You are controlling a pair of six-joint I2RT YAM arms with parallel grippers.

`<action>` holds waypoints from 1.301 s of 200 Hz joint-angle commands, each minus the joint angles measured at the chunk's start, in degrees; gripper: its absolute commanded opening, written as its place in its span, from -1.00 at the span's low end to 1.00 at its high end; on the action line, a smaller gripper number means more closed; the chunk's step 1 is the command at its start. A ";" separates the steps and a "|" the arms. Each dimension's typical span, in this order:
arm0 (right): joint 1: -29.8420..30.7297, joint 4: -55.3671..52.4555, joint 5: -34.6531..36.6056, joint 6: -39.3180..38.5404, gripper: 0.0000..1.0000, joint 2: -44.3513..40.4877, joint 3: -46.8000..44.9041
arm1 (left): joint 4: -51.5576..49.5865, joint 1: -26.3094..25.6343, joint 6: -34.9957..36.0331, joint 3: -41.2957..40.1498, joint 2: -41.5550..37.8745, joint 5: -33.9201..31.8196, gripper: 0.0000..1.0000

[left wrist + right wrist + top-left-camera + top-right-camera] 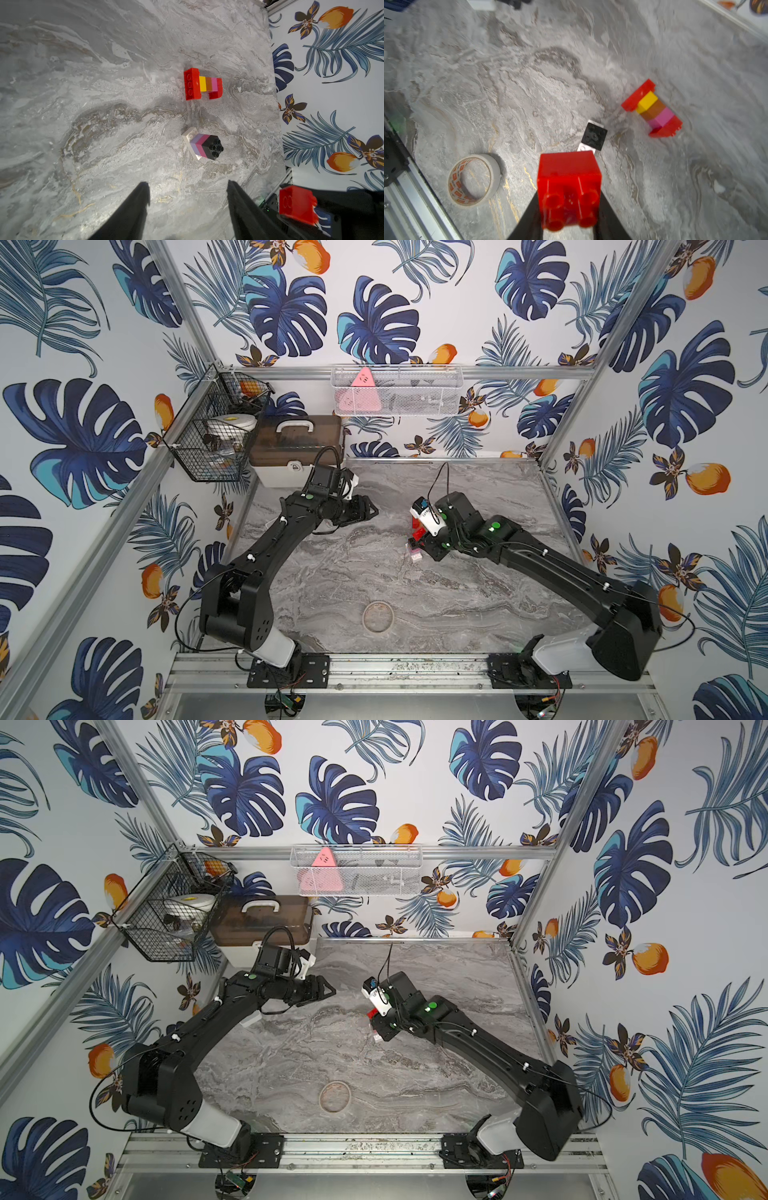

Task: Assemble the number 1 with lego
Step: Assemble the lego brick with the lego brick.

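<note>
My right gripper (569, 207) is shut on a red lego brick (569, 182), held above the marble table (374, 572); the left wrist view catches that brick (297, 204) at its edge. Just beyond it stands a short lego stack (204, 145) with a white base, lilac and pink layers and a black top (593, 136). A second lego stack (202, 86) lies on its side farther off: red, yellow, orange, pink, red (652, 110). My left gripper (188, 184) is open and holds nothing, hovering left of the bricks in both top views (374, 511) (331, 990).
A tan tape ring (378, 616) (474, 180) lies flat near the table's front edge. A brown-lidded box (297, 448) and a black wire basket (212, 435) stand at the back left. A white mesh basket (397, 391) hangs on the back wall.
</note>
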 commanded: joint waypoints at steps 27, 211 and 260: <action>0.82 -17.85 3.38 14.73 -0.38 9.81 9.84 | 20.08 -0.48 1.30 -6.13 -1.18 5.10 0.36; -0.44 -13.29 6.47 18.99 -0.36 23.58 17.12 | 33.19 -6.03 -6.01 -10.38 15.10 18.87 0.28; -1.09 -12.34 6.95 18.22 -0.36 23.23 16.24 | 28.10 -7.78 -4.88 -7.44 18.79 19.94 0.28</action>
